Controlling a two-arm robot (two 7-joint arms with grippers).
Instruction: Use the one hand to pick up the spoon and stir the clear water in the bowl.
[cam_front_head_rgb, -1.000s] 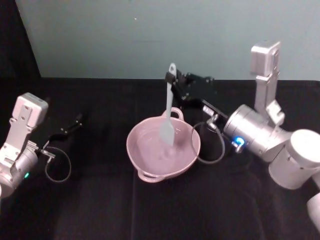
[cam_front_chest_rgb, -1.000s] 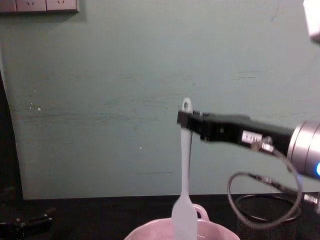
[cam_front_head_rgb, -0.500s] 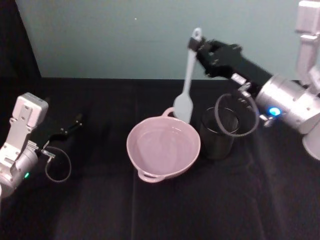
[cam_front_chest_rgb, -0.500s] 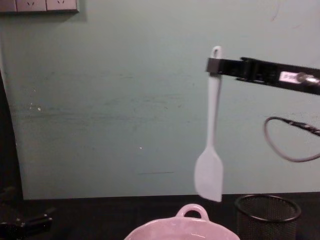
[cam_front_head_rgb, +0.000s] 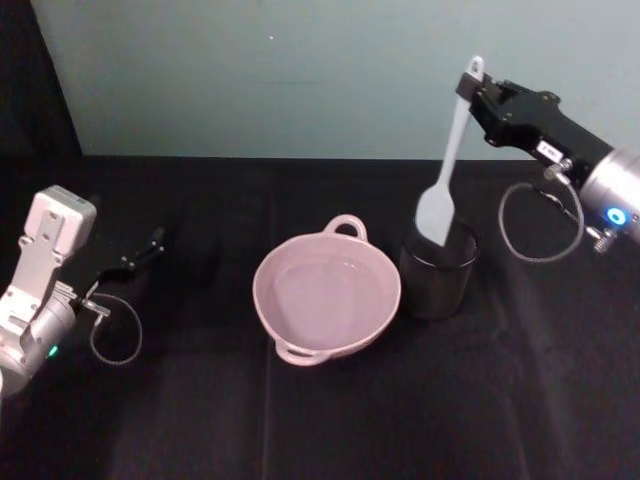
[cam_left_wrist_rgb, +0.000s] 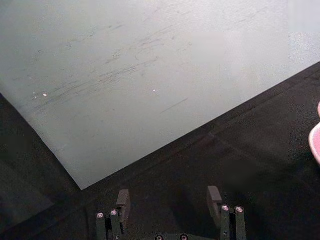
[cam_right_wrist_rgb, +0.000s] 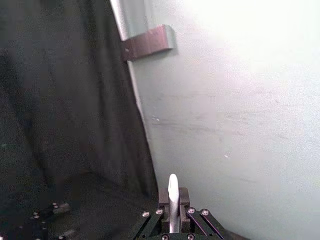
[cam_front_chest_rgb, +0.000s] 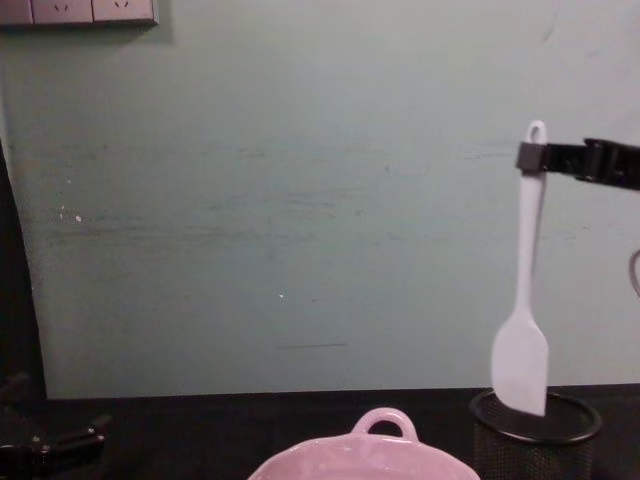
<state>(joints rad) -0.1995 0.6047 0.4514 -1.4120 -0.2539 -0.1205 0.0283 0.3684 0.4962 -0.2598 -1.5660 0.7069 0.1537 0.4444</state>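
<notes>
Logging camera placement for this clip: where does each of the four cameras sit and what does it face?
Head: high, looking down at the bowl, mesh cup, both arms.
Chest: low, facing the wall; spoon hangs above the cup, held by the right claw.
Left wrist: over the open left claw, facing wall and table.
Right wrist: along the right claw, shut on the spoon handle, facing the wall.
Head and chest share bowl, cup, spoon.

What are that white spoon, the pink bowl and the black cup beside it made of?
The spoon looks like matte white silicone or plastic, flat and slightly translucent. The bowl seems glazed ceramic or smooth plastic, with a soft sheen. The cup is see-through black wire mesh, probably metal.
</notes>
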